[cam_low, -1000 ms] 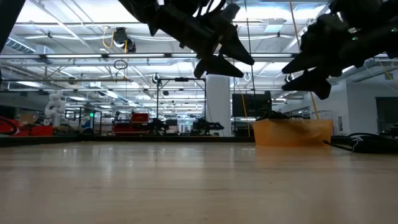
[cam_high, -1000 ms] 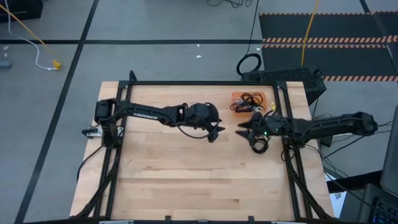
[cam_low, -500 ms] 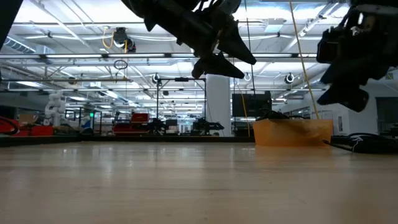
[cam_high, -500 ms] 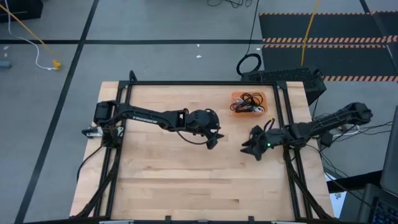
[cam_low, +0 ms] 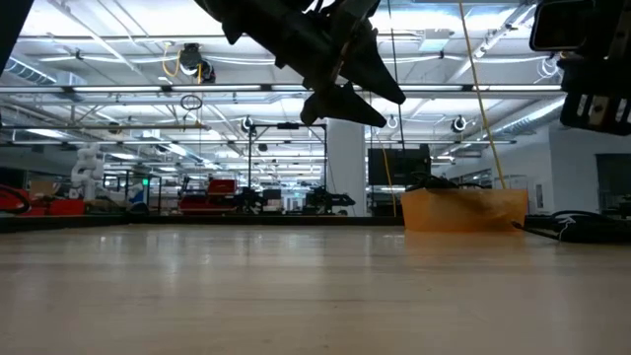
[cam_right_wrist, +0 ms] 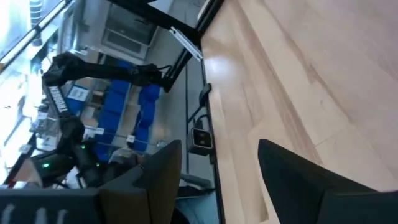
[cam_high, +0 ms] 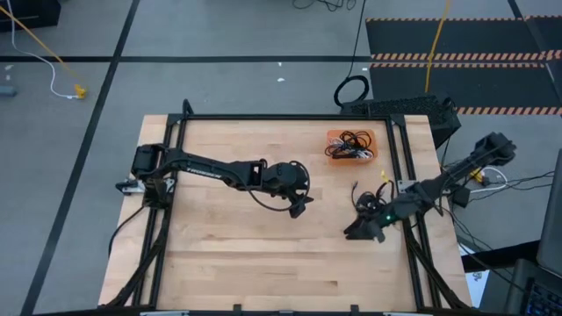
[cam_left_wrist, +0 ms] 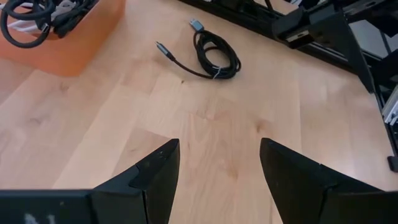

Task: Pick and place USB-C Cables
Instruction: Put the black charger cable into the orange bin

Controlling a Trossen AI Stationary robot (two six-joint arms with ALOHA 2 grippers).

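Observation:
One black USB-C cable (cam_left_wrist: 216,60), a small loose coil with a straight tail, lies flat on the wood near the table's right edge (cam_high: 363,198). More coiled cables (cam_high: 350,142) sit in the orange bin (cam_high: 336,154) at the far right. My left gripper (cam_high: 299,204) hovers open above the table's middle, its fingers pointing toward the lone cable (cam_left_wrist: 217,171). My right gripper (cam_high: 355,233) is open in the air just on the near side of that cable and holds nothing (cam_right_wrist: 217,186).
The black frame rails (cam_high: 411,246) run along the table's right and far edges, close to the lone cable. The orange bin (cam_low: 463,209) stands by the far right corner. Bare wood (cam_high: 246,254) spans the near and left parts of the table.
My right gripper has swung from beside the bin toward the table's near edge, turning as it went, and its fingers have moved up to the top right corner of the low view. The lone cable now shows uncovered on the wood. My left gripper has drifted slightly toward the near edge.

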